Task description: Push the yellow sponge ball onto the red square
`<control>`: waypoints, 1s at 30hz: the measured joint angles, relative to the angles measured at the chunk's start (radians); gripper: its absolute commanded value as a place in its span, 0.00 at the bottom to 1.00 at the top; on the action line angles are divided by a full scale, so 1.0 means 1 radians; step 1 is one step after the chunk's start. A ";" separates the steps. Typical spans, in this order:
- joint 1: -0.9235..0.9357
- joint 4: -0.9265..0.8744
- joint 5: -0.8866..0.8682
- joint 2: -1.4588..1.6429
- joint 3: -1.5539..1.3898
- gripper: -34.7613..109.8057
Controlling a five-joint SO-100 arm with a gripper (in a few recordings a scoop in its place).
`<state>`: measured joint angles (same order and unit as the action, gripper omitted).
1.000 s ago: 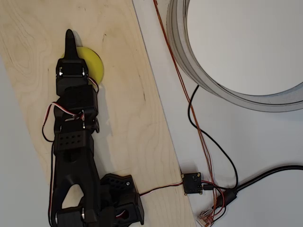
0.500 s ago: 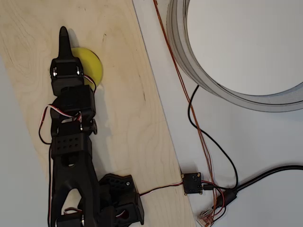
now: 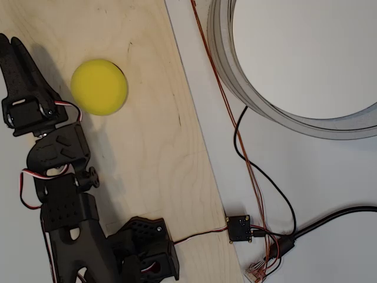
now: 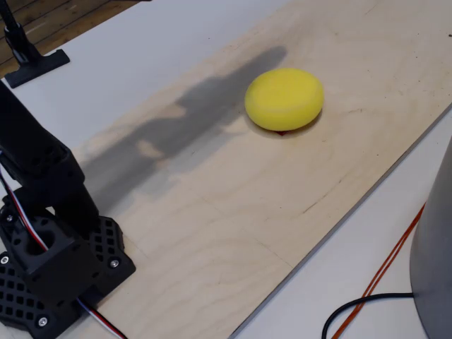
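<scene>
Midway across the board's (image 3: 147, 147) width — yellow sponge ball (image 3: 99, 86), alone; gripper (image 3: 16, 56) just beside it, apart — jaws part open, grasping nothing.

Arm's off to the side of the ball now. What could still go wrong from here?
1. The yellow sponge ball hides nearly all of the red square; in the fixed view a thin red sliver shows under its near edge, so centring is hard to judge.
2. The tool sits just left of the ball in the overhead view; a swing back could knock it off.
3. The ball is round and free on the wooden board, so it may roll.
</scene>
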<state>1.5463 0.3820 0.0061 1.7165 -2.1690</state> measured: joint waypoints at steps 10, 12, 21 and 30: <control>0.005 0.109 0.072 0.048 -0.080 0.52; 0.018 0.120 0.072 0.069 -0.098 0.50; 0.040 0.149 0.038 0.127 -0.120 0.24; 0.057 0.176 0.025 0.124 -0.137 0.49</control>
<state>1.6030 0.5584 0.0307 1.8408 -2.3056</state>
